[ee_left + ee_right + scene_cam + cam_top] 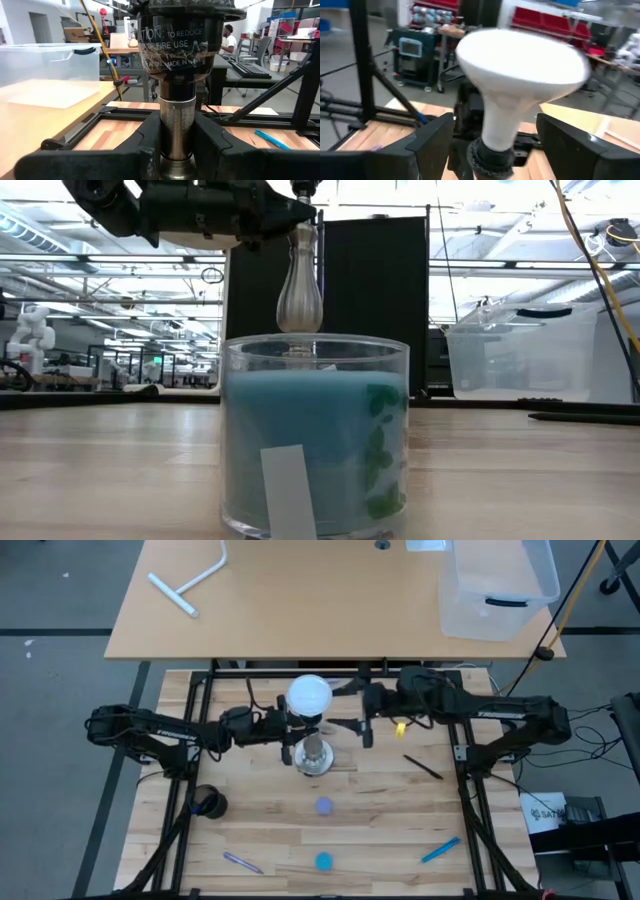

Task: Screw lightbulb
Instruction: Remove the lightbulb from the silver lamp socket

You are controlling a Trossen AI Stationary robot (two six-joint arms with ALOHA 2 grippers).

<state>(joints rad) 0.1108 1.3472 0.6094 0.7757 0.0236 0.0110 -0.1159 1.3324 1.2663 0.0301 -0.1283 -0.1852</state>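
Candle jar (315,435) nearest. Lightbulb (309,695) sits atop socket stand (313,755); left hand (177,150) pinches the post, right hand (495,137) spread around the neck (not touching). Risk: cross-threading if tilted.

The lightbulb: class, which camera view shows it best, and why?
The right wrist view: the lightbulb fills the picture, white globe to threaded base. The high view shows only its round top, the left wrist view only the socket under it, the low view none of it.
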